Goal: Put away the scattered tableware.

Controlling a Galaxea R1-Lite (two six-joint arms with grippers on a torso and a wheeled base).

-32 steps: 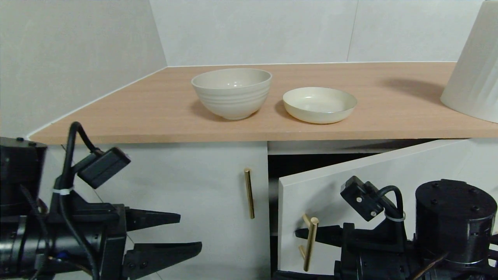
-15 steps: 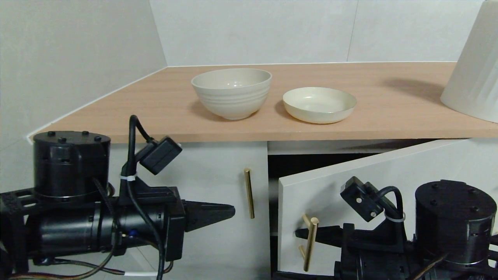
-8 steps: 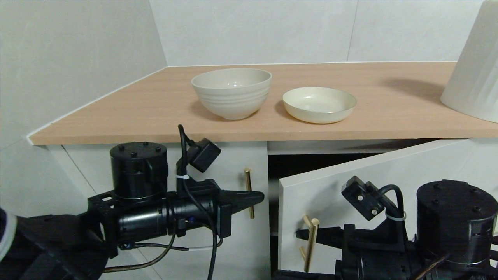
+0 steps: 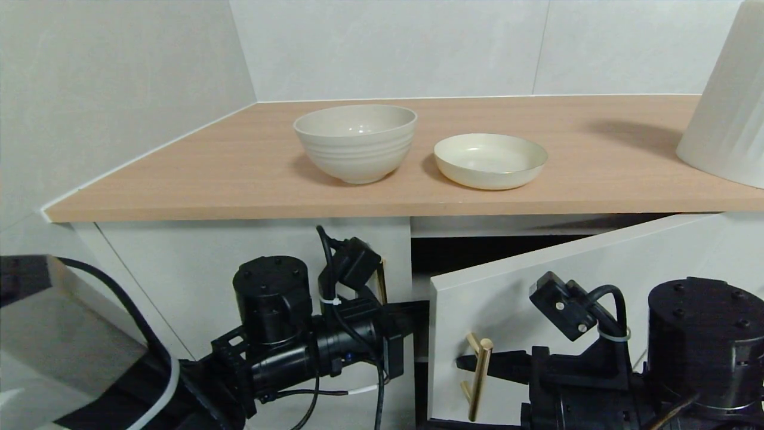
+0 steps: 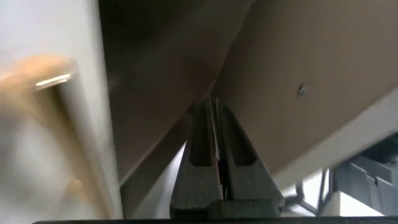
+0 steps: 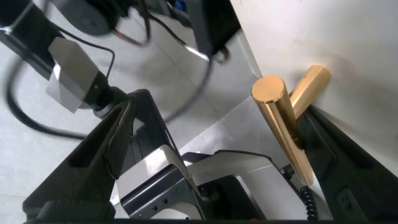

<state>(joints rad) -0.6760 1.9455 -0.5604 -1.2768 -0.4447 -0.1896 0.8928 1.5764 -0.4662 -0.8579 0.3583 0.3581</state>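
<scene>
Surface: wood counter (image 4: 239, 179) in a white-walled corner, cabinet below.
Tableware: bowl (image 4: 355, 142) mid-counter, plate (image 4: 489, 160) just right of it, not touching; both upright.
Other: lampshade (image 4: 725, 107) at far right.
Doors: left door (image 4: 239, 251) shut; right door (image 4: 537, 269) ajar, swung toward the near side.
Left gripper (image 5: 214, 109): fingers together, tips in the dark gap between the doors.
Right gripper (image 6: 221, 112): fingers apart, either side of the gold handle (image 4: 479, 376).
Edges: both dishes sit back from the near edge.

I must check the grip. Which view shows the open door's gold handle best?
The right wrist view: the gold handle is close, between the open fingers of the right gripper. The head view shows it smaller, low on the open door.
</scene>
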